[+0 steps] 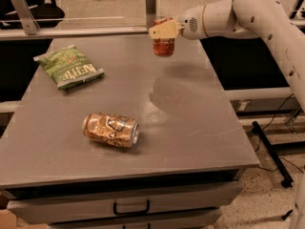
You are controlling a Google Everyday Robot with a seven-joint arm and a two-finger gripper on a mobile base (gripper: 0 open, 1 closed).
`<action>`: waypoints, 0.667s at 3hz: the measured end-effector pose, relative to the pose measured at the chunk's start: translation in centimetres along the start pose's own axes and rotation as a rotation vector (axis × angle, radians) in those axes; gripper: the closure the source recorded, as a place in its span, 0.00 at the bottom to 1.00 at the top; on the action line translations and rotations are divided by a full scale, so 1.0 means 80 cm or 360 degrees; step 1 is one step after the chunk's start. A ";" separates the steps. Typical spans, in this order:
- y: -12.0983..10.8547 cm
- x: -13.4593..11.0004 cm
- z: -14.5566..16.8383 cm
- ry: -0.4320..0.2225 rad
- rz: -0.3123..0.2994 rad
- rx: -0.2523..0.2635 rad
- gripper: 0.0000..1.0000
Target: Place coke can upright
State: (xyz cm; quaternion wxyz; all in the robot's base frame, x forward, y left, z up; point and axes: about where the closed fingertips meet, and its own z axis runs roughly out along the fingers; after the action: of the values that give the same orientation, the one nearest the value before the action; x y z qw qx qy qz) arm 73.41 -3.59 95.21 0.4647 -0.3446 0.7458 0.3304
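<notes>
The coke can (164, 43), small and red with silver ends, hangs upright in the air above the far right part of the grey table (200, 128). My gripper (162, 31) reaches in from the right on a white arm and is shut on the can's upper part, its cream fingers (161, 32) across the front. The can's shadow lies on the table surface below and toward me.
A larger gold-brown patterned can (111, 129) lies on its side near the table's front left. A green chip bag (70, 67) lies at the back left. A drawer with a black handle (131, 207) sits under the front edge. Black rails stand beyond the table's right side.
</notes>
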 end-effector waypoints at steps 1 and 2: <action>0.020 0.019 -0.007 -0.0046 -0.0034 -0.0063 1.00; 0.041 0.038 -0.012 -0.0102 -0.0116 -0.0156 1.00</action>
State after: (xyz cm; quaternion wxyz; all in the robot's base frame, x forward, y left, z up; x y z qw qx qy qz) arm 69.26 -3.16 93.33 0.4827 -0.3831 0.7004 0.3602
